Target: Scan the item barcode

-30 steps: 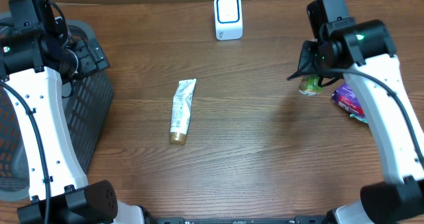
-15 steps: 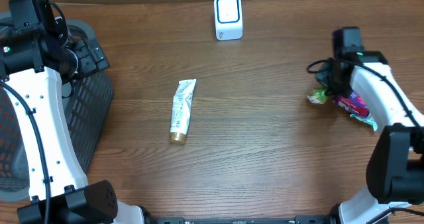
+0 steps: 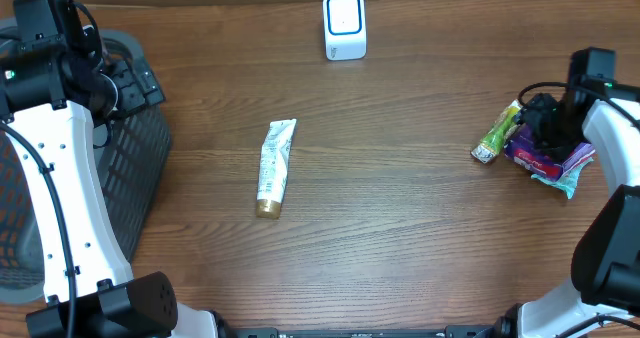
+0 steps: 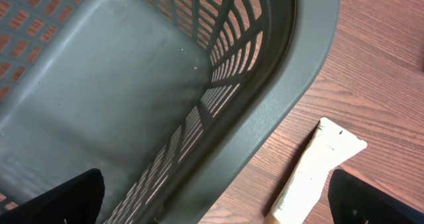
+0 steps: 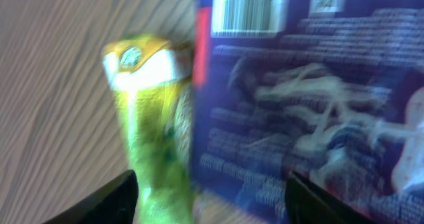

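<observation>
The white barcode scanner (image 3: pixel 345 25) stands at the table's far edge. A white tube (image 3: pixel 273 168) with a gold cap lies mid-table, also in the left wrist view (image 4: pixel 318 172). A green packet (image 3: pixel 497 133) lies on the table beside a purple pack (image 3: pixel 548 158) at the right. My right gripper (image 3: pixel 540 126) hovers just over both, open; its wrist view shows the green packet (image 5: pixel 156 131) and the purple pack (image 5: pixel 298 98), barcode (image 5: pixel 248 10) up, spanned by the open right gripper (image 5: pixel 212 204). My left gripper (image 3: pixel 138 82) is open and empty above the basket; its wrist view shows this left gripper (image 4: pixel 215 207).
A dark grey mesh basket (image 3: pixel 125 188) sits at the left edge, and its rim (image 4: pixel 291 71) fills the left wrist view. Bare wood lies between the tube and the right-hand packets.
My right gripper carried the green packet to the right and lowered it beside the purple pack, then opened and let it go. The left arm has not moved.
</observation>
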Action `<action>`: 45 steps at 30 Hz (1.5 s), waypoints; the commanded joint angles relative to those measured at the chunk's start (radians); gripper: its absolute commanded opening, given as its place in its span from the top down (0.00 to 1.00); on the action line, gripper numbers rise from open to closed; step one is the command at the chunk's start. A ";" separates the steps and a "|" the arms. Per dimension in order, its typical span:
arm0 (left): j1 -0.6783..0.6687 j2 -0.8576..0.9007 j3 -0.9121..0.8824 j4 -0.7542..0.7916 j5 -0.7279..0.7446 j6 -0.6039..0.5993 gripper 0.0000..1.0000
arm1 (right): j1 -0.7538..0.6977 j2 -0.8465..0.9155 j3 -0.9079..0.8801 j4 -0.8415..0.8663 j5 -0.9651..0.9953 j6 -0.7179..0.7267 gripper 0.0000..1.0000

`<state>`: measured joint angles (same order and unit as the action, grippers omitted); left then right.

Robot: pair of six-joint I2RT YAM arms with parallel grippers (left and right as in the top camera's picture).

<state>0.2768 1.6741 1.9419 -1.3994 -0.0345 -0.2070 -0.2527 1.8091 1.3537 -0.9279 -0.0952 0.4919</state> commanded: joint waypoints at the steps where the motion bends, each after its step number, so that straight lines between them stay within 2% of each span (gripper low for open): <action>1: 0.005 0.003 0.008 0.001 0.005 -0.010 0.00 | 0.042 -0.050 0.138 -0.063 -0.171 -0.155 0.28; 5: 0.005 0.003 0.008 0.000 0.005 -0.010 0.00 | 0.161 -0.082 0.204 -0.104 -0.235 -0.180 0.24; 6: 0.004 0.003 0.008 0.000 0.005 -0.010 0.01 | 0.235 -0.080 0.203 -0.089 -0.293 -0.178 0.23; 10: 0.003 0.003 0.008 0.001 0.005 -0.010 0.00 | 0.404 -0.040 0.195 -0.055 -0.329 -0.113 0.20; 13: 0.003 0.003 0.008 0.001 0.005 -0.010 0.01 | 0.562 0.021 0.170 0.043 -0.401 -0.105 0.15; 17: 0.005 0.003 0.008 0.001 0.005 -0.010 0.00 | 0.704 0.134 0.167 0.190 -0.401 -0.010 0.13; 26: 0.005 0.003 0.008 0.001 0.005 -0.010 0.00 | 0.826 0.339 0.166 0.463 -0.484 0.063 0.13; 29: 0.005 0.003 0.008 0.001 0.005 -0.010 0.00 | 0.853 0.375 0.166 0.532 -0.484 0.087 0.10; 34: 0.005 0.003 0.008 0.001 0.005 -0.010 0.00 | 0.869 0.436 0.166 0.657 -0.484 0.221 0.11; 37: 0.004 0.003 0.008 0.001 0.005 -0.010 0.00 | 0.885 0.477 0.166 0.697 -0.488 0.246 0.11; 41: 0.005 0.003 0.008 0.001 0.005 -0.010 0.01 | 0.917 0.515 0.166 0.714 -0.501 0.249 0.15; 45: 0.005 0.003 0.008 0.001 0.005 -0.010 0.01 | 0.969 0.524 0.166 0.717 -0.440 0.282 0.27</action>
<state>0.2768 1.6741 1.9419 -1.3994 -0.0341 -0.2073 0.6724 2.2719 1.5265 -0.1963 -0.5930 0.7395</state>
